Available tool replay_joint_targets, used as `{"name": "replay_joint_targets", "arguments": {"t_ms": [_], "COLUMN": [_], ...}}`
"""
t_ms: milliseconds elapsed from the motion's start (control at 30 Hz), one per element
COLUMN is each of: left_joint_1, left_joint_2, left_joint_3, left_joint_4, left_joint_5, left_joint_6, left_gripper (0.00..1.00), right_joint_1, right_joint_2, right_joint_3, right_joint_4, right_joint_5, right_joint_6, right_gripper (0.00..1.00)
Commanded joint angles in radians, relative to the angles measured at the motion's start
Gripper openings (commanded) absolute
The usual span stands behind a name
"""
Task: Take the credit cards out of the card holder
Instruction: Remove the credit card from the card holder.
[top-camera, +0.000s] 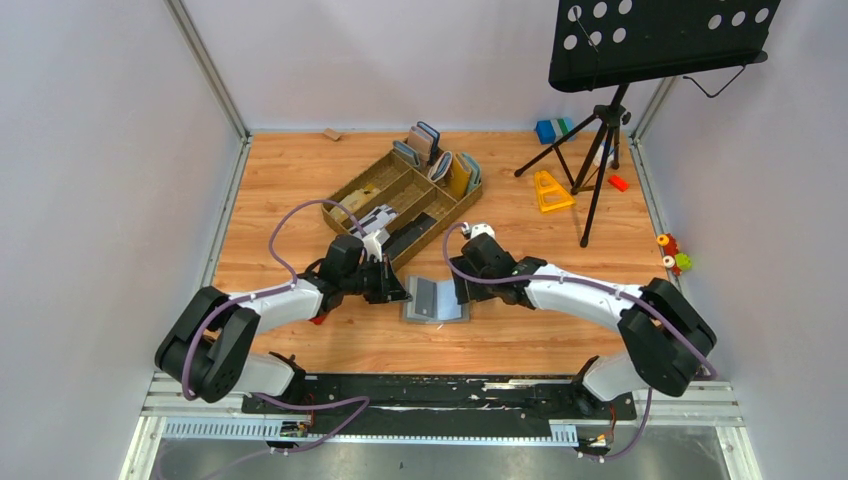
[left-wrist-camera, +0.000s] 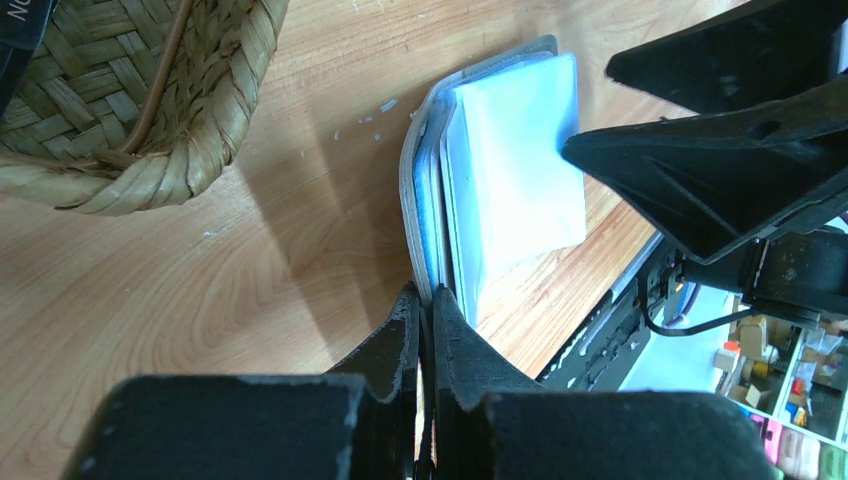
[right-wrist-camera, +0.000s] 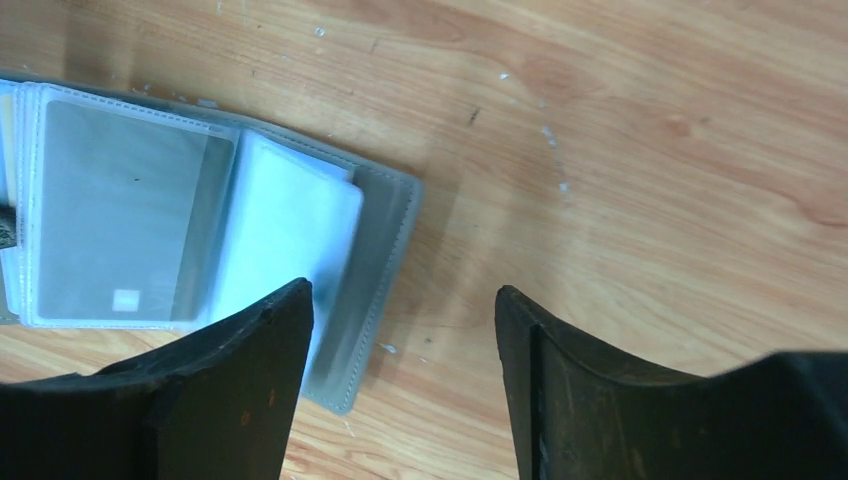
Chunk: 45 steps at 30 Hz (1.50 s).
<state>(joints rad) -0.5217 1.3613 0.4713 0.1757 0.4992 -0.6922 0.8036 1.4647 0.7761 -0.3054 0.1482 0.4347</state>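
The card holder (top-camera: 437, 298) lies open on the wooden table between the two arms, its grey cover down and its clear sleeves facing up. My left gripper (left-wrist-camera: 428, 296) is shut on the holder's left edge (left-wrist-camera: 425, 180), and pale sleeves (left-wrist-camera: 515, 170) fan out beyond it. My right gripper (right-wrist-camera: 400, 300) is open just above the holder's right side. Its left finger (right-wrist-camera: 240, 370) hangs over the right-hand sleeve (right-wrist-camera: 285, 235) and its right finger (right-wrist-camera: 560, 370) over bare wood. A grey credit card (right-wrist-camera: 120, 215) shows inside a clear sleeve. The grey cover (right-wrist-camera: 390, 230) sticks out past the sleeves.
A brown compartment tray (top-camera: 400, 195) stands just behind the holder with upright wallets (top-camera: 440, 160) at its far end. Its woven corner (left-wrist-camera: 130, 90) is close to my left gripper. A music stand tripod (top-camera: 600, 150), a yellow triangle (top-camera: 550, 190) and small toys (top-camera: 672, 255) are at the right.
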Motion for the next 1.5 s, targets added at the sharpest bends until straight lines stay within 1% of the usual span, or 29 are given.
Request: {"name": "replay_joint_targets", "arguments": {"t_ms": [0,100,200,267,367,500,533,567,600,667,733,767,833,933,1033,1167,1200,1267,1333,1467], "left_joint_1": [-0.001,-0.001,-0.001,-0.001,-0.001,-0.001,-0.001,-0.001,-0.001,-0.001,-0.001,-0.001,-0.001,-0.001,-0.001,-0.001,-0.001,-0.001,-0.001,-0.001], "left_joint_2": [-0.036,-0.041,-0.043,-0.041,-0.041,-0.043,-0.044,-0.044,-0.044,-0.044,-0.043,-0.042,-0.041,-0.038,-0.035,-0.027,-0.026,-0.020,-0.019,-0.013], "left_joint_3": [0.036,0.036,0.036,0.035,0.033,0.034,0.035,0.035,0.035,0.035,0.034,0.033,0.032,0.032,0.031,0.022,0.020,0.014,0.006,0.000], "left_joint_4": [-0.017,-0.020,-0.022,-0.021,-0.017,-0.017,-0.018,-0.020,-0.020,-0.021,-0.021,-0.019,-0.018,-0.015,-0.008,0.017,0.028,0.053,0.079,0.106], "left_joint_5": [-0.005,-0.006,-0.007,-0.007,-0.007,-0.009,-0.009,-0.010,-0.009,-0.010,-0.012,-0.013,-0.013,-0.013,-0.017,-0.013,-0.008,0.012,0.028,0.037], "left_joint_6": [0.029,0.028,0.026,0.025,0.022,0.019,0.019,0.019,0.017,0.017,0.017,0.017,0.017,0.019,0.014,0.000,-0.003,-0.010,-0.020,-0.029], "left_gripper": [0.07,0.07,0.07,0.07,0.07,0.07,0.07,0.07,0.07,0.07,0.07,0.07,0.07,0.07,0.07,0.07,0.09,0.20,0.27,0.30], "right_joint_1": [-0.004,-0.004,-0.002,0.001,0.006,0.008,0.008,0.008,0.007,0.008,0.005,0.002,-0.008,-0.026,-0.041,-0.049,-0.051,-0.056,-0.056,-0.056], "right_joint_2": [-0.090,-0.144,-0.183,-0.188,-0.154,-0.053,-0.029,-0.008,0.013,0.046,0.059,0.062,0.062,0.062,0.078,0.115,0.127,0.144,0.148,0.130], "right_joint_3": [0.054,0.061,0.064,0.071,0.080,0.095,0.092,0.084,0.077,0.062,0.042,0.029,-0.004,-0.055,-0.109,-0.183,-0.193,-0.202,-0.206,-0.209], "right_joint_4": [-0.084,-0.070,-0.018,0.019,0.098,0.178,0.193,0.210,0.217,0.212,0.197,0.190,0.192,0.226,0.290,0.449,0.465,0.495,0.502,0.484], "right_joint_5": [0.090,0.028,-0.095,-0.174,-0.288,-0.420,-0.437,-0.448,-0.444,-0.413,-0.366,-0.344,-0.315,-0.316,-0.372,-0.442,-0.454,-0.473,-0.475,-0.451], "right_joint_6": [-0.047,-0.053,-0.056,-0.052,-0.033,0.015,0.028,0.046,0.056,0.074,0.080,0.084,0.091,0.101,0.118,0.163,0.173,0.184,0.188,0.182], "right_gripper": [0.69,0.69,0.69,0.67,0.59,0.50,0.46,0.37,0.32,0.24,0.14,0.09,0.05,0.01,0.00,0.00,0.00,0.00,0.00,0.00]}}
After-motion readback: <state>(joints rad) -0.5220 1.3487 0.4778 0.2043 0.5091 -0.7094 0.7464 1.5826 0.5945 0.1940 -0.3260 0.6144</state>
